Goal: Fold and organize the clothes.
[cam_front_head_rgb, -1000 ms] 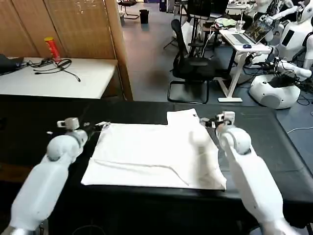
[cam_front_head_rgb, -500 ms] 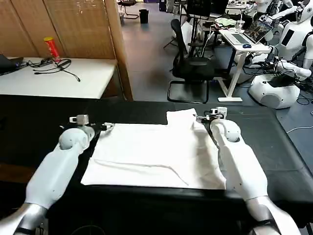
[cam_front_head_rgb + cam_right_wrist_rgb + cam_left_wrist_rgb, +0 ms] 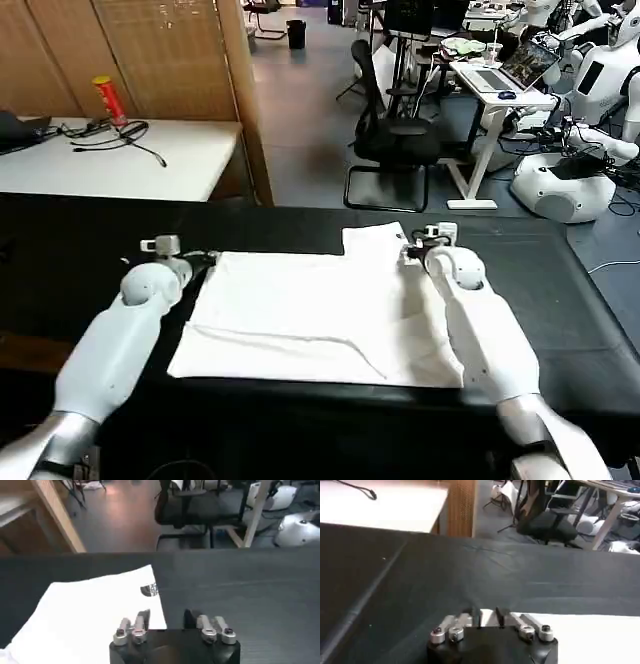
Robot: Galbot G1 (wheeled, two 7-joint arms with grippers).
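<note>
The white T-shirt (image 3: 320, 310) lies flat and partly folded on the black-covered table (image 3: 80, 250), with one sleeve (image 3: 372, 243) sticking out at the far edge. My left gripper (image 3: 208, 258) is at the shirt's far left corner. In the left wrist view that gripper (image 3: 489, 616) has its fingers drawn near each other, a narrow gap left, and the white corner of the T-shirt (image 3: 580, 630) lies between them. My right gripper (image 3: 412, 247) sits at the far right edge beside the sleeve. It (image 3: 166, 616) is wide open astride the T-shirt (image 3: 90, 610) edge, near a small black logo (image 3: 148, 590).
Black cloth runs bare on both sides of the shirt and to the far table edge (image 3: 500, 225). Behind stand a white table (image 3: 120, 160) with cables and a red can (image 3: 105, 98), a wooden partition (image 3: 150, 50), an office chair (image 3: 395, 135) and white robots (image 3: 570, 185).
Both grippers have moved inward and away from me to the shirt's far corners. The left one came right to the corner; the right one came left to the sleeve edge. The shirt lies as before.
</note>
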